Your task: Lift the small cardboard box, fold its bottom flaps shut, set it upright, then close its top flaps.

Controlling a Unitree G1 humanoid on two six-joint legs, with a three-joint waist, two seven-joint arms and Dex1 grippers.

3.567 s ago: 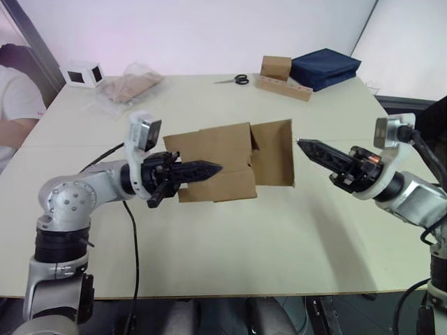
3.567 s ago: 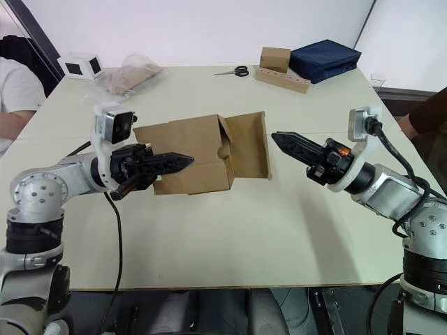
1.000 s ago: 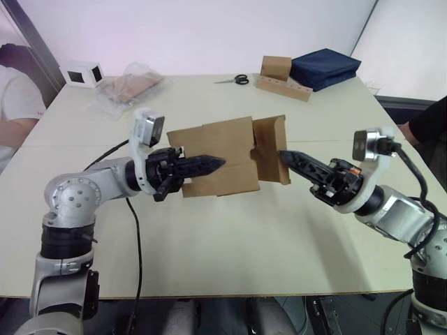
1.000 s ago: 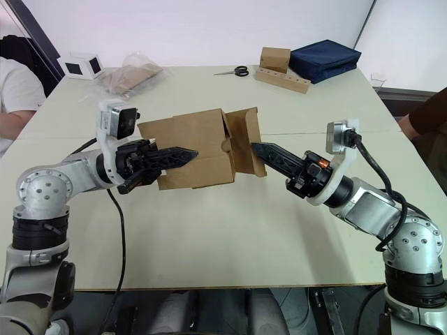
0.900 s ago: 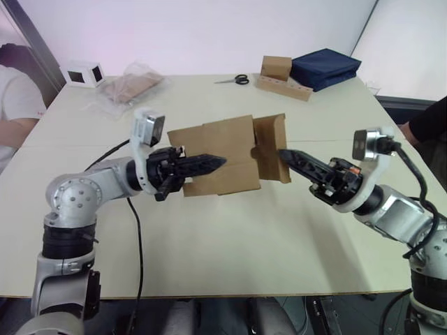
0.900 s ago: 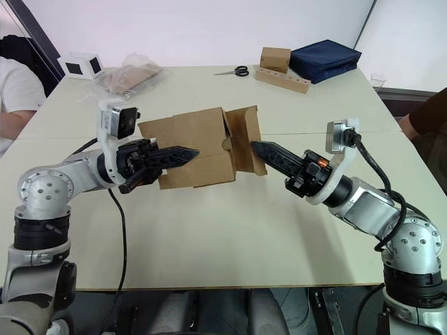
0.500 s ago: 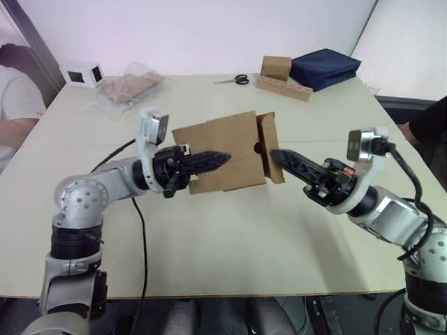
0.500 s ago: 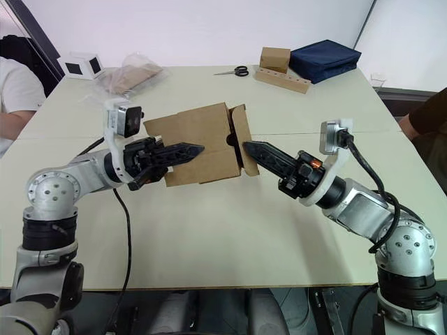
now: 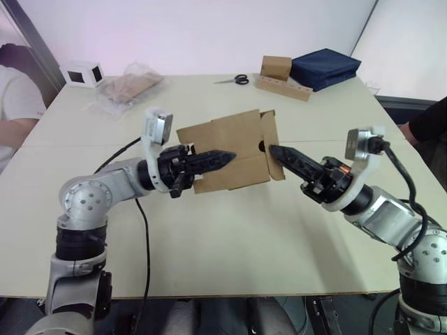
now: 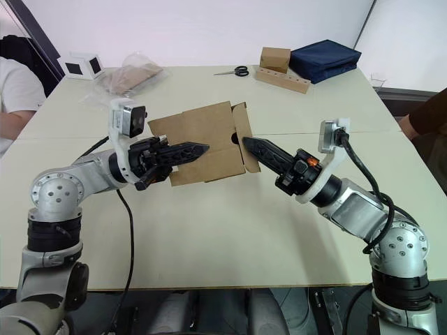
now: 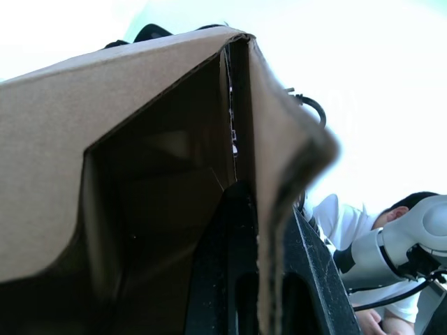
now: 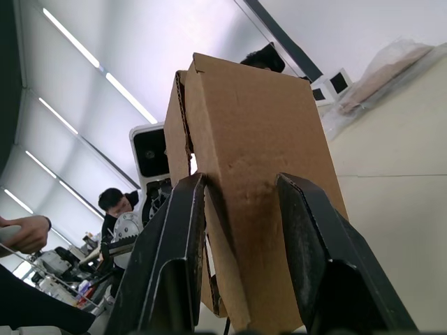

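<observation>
Small cardboard box (image 9: pixel 230 149) hangs above the bench (image 9: pixel 230 237), left gripper (image 9: pixel 227 155) jaws clamped on its wall; right gripper (image 9: pixel 276 151) jaws spread, straddling its end flap

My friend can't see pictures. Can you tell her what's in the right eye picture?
Two robot arms hold a small cardboard box in the air above a table. The left gripper lies along its side, and the right gripper presses against a flap at the box's end.

Cream table (image 9: pixel 230 237), white walls (image 9: pixel 209 35)
</observation>
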